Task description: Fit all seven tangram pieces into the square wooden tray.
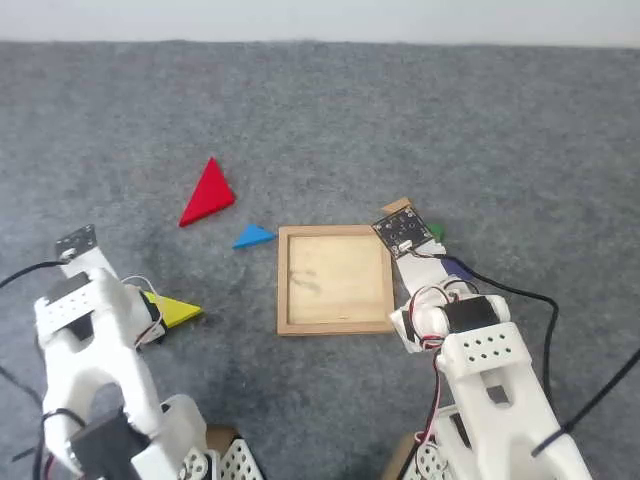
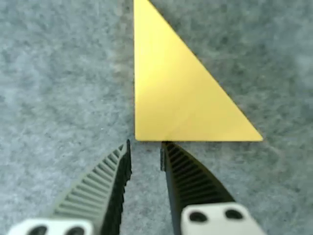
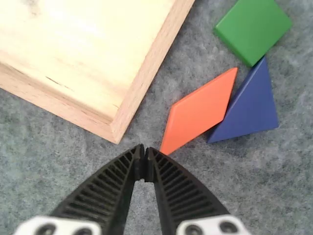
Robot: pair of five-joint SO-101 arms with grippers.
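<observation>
Hovering low, the left gripper [image 2: 145, 152] has its tips at a short edge of the yellow triangle [image 2: 181, 98], jaws only a narrow slit apart and holding nothing. The triangle lies straight ahead of the tips, its long side slanting away, well left of the tray [image 1: 283, 285], so this gripper is the nearer one. The right gripper [image 3: 145, 161], tips pressed together and empty, sits by the tray's corner, just beside the orange parallelogram [image 3: 198, 111].
</observation>
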